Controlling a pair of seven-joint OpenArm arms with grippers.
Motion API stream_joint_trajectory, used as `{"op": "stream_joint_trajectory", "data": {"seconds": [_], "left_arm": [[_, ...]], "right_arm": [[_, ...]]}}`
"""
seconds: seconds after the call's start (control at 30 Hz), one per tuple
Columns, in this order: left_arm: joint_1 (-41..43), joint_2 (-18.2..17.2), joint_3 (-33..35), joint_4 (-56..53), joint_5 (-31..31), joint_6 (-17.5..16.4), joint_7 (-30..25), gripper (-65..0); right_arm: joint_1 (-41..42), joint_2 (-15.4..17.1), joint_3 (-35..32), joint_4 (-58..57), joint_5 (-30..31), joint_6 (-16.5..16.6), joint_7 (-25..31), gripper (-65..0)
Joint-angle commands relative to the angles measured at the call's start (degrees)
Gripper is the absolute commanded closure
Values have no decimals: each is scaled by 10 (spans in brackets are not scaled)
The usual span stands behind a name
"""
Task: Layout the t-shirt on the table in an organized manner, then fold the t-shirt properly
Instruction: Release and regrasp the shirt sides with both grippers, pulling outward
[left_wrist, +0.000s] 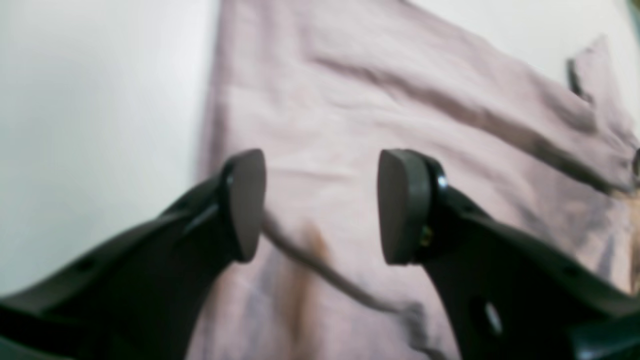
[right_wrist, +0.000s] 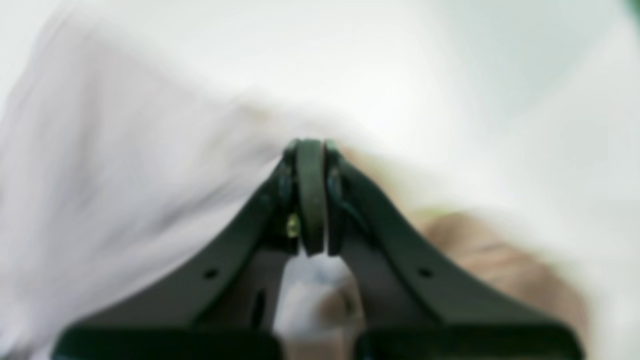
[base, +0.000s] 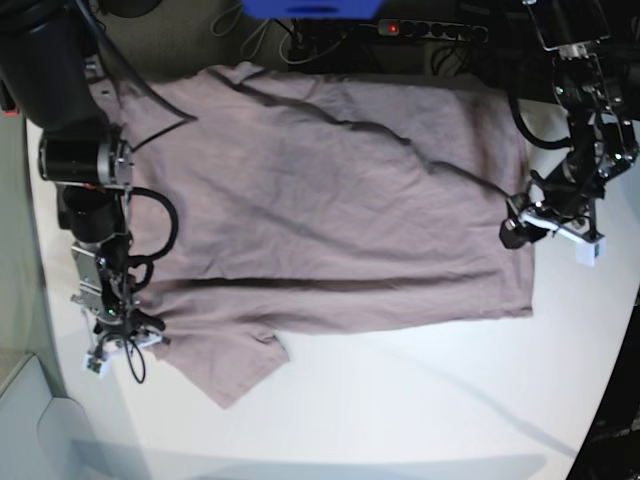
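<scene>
The t-shirt (base: 340, 190) is spread across the bench (base: 420, 400), one long fold apparently made. The left claw (left_wrist: 320, 205) is held wide, empty; the right claw (right_wrist: 311, 197) is clamped shut at a sleeve, any grip unclear. Further folds remain.

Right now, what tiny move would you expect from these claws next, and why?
Probably the right claw lets go. It is shut at the t-shirt's sleeve edge, seemingly pinching cloth, while the left claw already stands open over the hem side. The shirt lies spread nearly flat on the table, with a long crease.
</scene>
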Motion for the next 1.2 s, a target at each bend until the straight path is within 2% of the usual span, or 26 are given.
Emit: {"op": "stream_joint_trajectory", "data": {"seconds": [0.0,0.13,0.23,0.37,0.5,0.63,0.8,0.97,1.17], "left_arm": [[1,-3,0,10,-11,1,-6,-348],[6,4,50,10,-9,1,-7,-348],[10,8,90,8,-8,2,-11,-348],[3,8,105,-17,-7,3,-14,-348],[-25,5,105,-62,-2,3,-35,-347],[-87,8,107,-147,68,3,-41,-328],[-172,9,107,-279,143,2,-45,-164],[-230,5,108,-362,189,2,-100,-196],[-304,5,109,-465,292,2,-174,-224]], "right_arm": [[22,12,2,11,1,-12,22,0],[35,39,4,14,3,-40,28,0],[47,52,5,40,3,-42,7,0],[42,57,13,112,4,-39,-89,0],[-18,48,76,232,4,-38,-187,0],[-100,26,111,380,4,-38,-256,0],[-186,15,110,538,4,-38,-310,0],[-246,15,110,629,3,-38,-357,0],[-290,23,111,643,3,-38,-374,0]]}}
